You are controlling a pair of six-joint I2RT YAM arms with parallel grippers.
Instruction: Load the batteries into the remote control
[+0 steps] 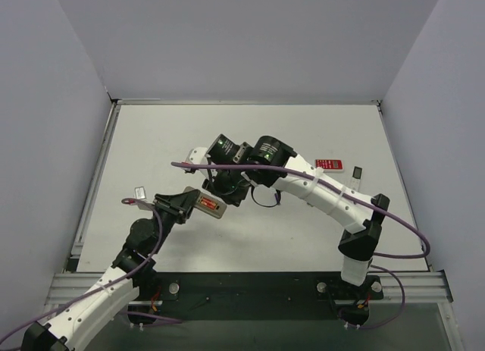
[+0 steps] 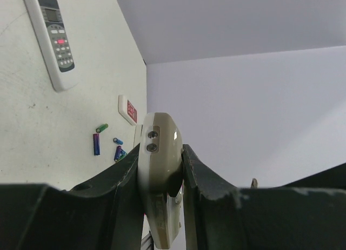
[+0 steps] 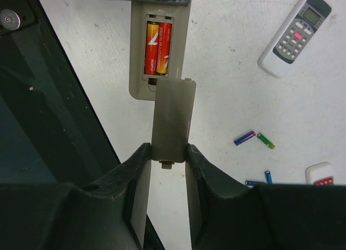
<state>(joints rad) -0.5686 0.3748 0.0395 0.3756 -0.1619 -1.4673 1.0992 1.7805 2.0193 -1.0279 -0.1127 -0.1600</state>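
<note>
STEP: cells loaded, cover refit in hand | left gripper (image 2: 160,155): clamped on remote control (image 3: 139,80), back facing up | batteries (image 3: 157,47): two red-orange cells side by side in the open bay | right gripper (image 3: 167,153): pinching battery cover (image 3: 173,112), leading edge at the bay's lip | NEXT (judged): align tabs, slide cover home until the latch seats.

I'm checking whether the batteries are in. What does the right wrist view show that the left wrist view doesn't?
Only the right wrist view: the remote control's open compartment with two red-orange batteries seated in it, and the right pincer shut on the grey cover plate. Only the left wrist view: the left pincer clamping that remote edge-on, its rounded end in view. Both: the second white remote, loose batteries and red remote on the table.
</note>
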